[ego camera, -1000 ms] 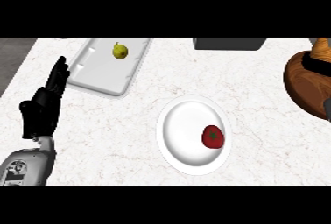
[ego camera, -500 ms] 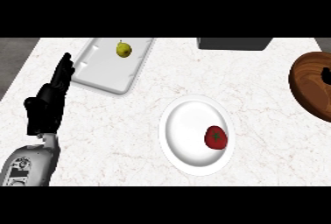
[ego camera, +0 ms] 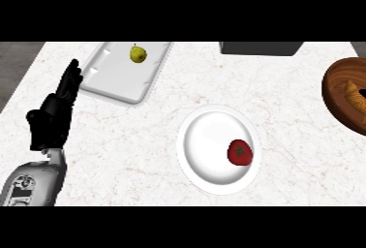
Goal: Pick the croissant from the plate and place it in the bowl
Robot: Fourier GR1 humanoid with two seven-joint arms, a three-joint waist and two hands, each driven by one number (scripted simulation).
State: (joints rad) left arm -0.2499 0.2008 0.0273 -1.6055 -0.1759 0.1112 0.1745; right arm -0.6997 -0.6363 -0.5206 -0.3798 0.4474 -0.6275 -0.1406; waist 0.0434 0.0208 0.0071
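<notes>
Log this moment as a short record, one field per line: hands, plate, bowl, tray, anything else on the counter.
left hand: left hand open, fingers straight, resting near the view's left edge
right hand: only a black fingertip in view at the right edge, at the croissant
plate: white plate at centre, holding a red tomato on its right part; no croissant on it
bowl: wooden bowl at the right edge, a tan croissant inside, partly cut off by the frame
tray: white tray at upper left, holding a yellow-green pear
other: dark box at the top edge
</notes>
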